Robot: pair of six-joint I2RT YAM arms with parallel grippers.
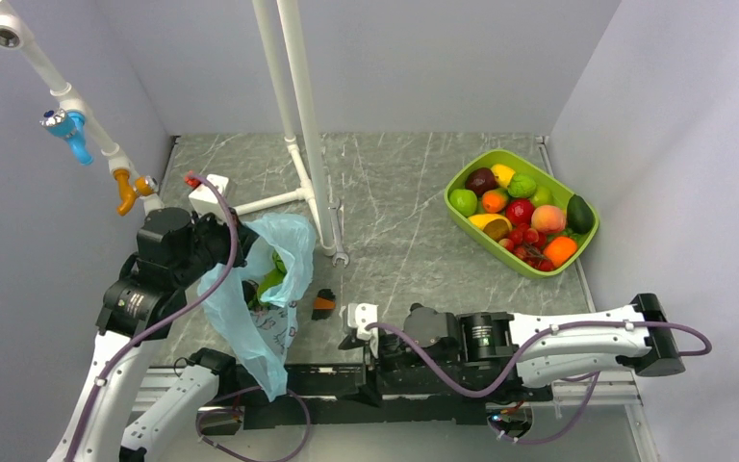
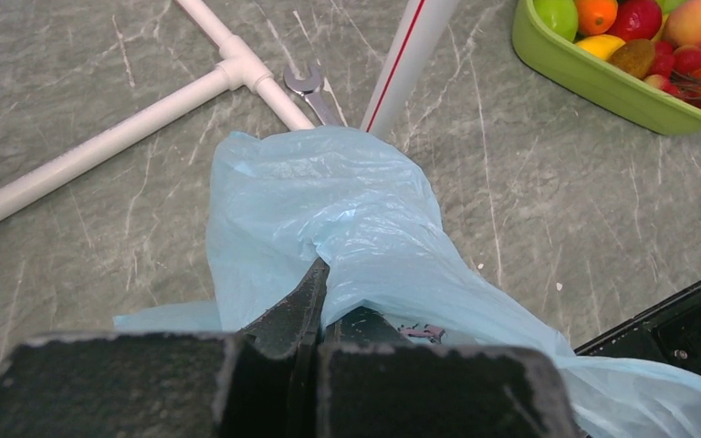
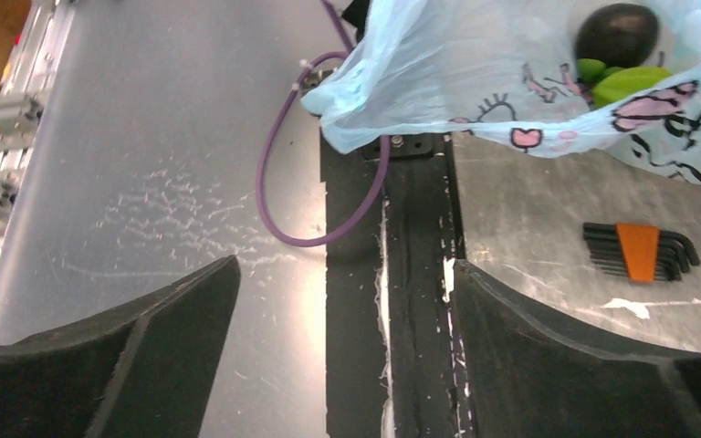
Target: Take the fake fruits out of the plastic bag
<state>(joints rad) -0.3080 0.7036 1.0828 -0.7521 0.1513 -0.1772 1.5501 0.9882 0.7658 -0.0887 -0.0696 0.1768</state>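
- Seeing left gripper (image 2: 319, 274) pinched fully shut on a fold of the plastic bag (image 2: 347, 210), nothing else in the bite, lifting that side off the table (image 1: 414, 192).
- Seeing right gripper (image 3: 342, 274) spread wide, holding nothing, well above the table at the near edge, aimed toward the bag's lower corner.
- Bag position: left part of the table, just beside the white pipe upright (image 1: 313, 144), bottom corner draped over the black base rail (image 3: 356, 319).
- Fake fruits (image 1: 271, 279) inside the bag, low down: dark egg-shaped fruit (image 3: 616, 35) and green pieces (image 3: 630, 82) showing at the opening. Can't tell the full count.
- Risk: film slipping or tearing out of the left pinch. Cause: thin crinkly plastic, small bite, fruit weight pulling down.
- Risk: dark fruit rolling out and off the near edge. Cause: glossy egg shape, bag corner already overhanging the rail, no lip there.
- Risk: right fingers closing on film along with a fruit, dragging the bag instead of emptying it. Cause: loose folds over the fruits.
- Risk: snagging the purple cable (image 3: 292, 239) or bumping the hex key set (image 3: 639, 251). Cause: both near the bag, on the right arm's likely path.
- Lime-green tray (image 1: 467, 226) well apart at far right; no clash expected there.
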